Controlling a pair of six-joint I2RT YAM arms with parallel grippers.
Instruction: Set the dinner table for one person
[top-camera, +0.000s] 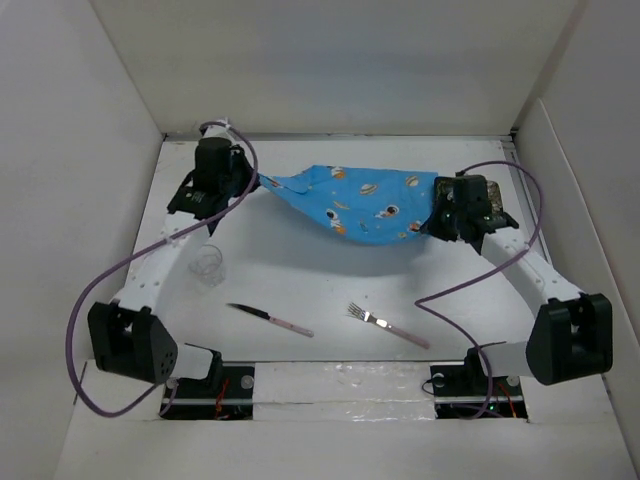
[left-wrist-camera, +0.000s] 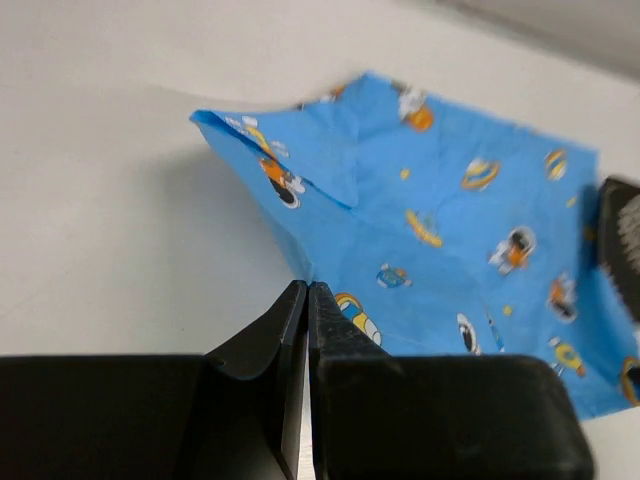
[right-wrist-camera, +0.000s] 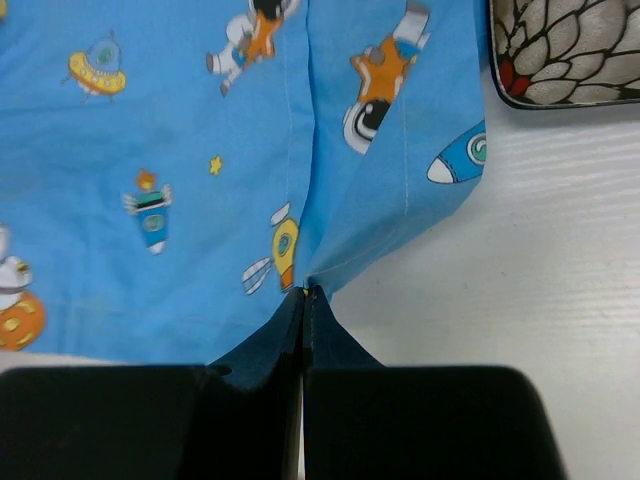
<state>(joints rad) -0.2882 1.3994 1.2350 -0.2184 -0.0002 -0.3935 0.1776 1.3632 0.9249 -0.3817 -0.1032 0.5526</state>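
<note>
top external view: the table (top-camera: 300, 285) is a wide white surface fenced by white walls, with both arms reaching from its near edge toward the far side. a blue cloth (top-camera: 360, 205) printed with cartoon spacemen and rockets hangs stretched between the two grippers near the far edge. it sags in the middle and throws a soft shadow on the table below it.

the left gripper (top-camera: 262, 182) has the cloth's left corner and the right gripper (top-camera: 437, 212) has its right end. nearer the bases, a knife (top-camera: 268, 319) and a fork (top-camera: 388, 325) lie flat on the table, well apart, both with pale pink handles. a clear glass (top-camera: 208, 264) stands upright just beside the left arm. purple cables loop from each arm.

the left wrist view shows the left gripper (left-wrist-camera: 307, 290) with its jaws pressed together, pinching a thin edge of the cloth (left-wrist-camera: 450, 230), which fans away from the tips with one corner folded over.

the right wrist view shows the right gripper (right-wrist-camera: 304, 295) likewise closed tight on a fold of the cloth (right-wrist-camera: 180, 150). a patterned plate (right-wrist-camera: 565, 50) sits on the table at the upper right, just beside the cloth's edge.
</note>
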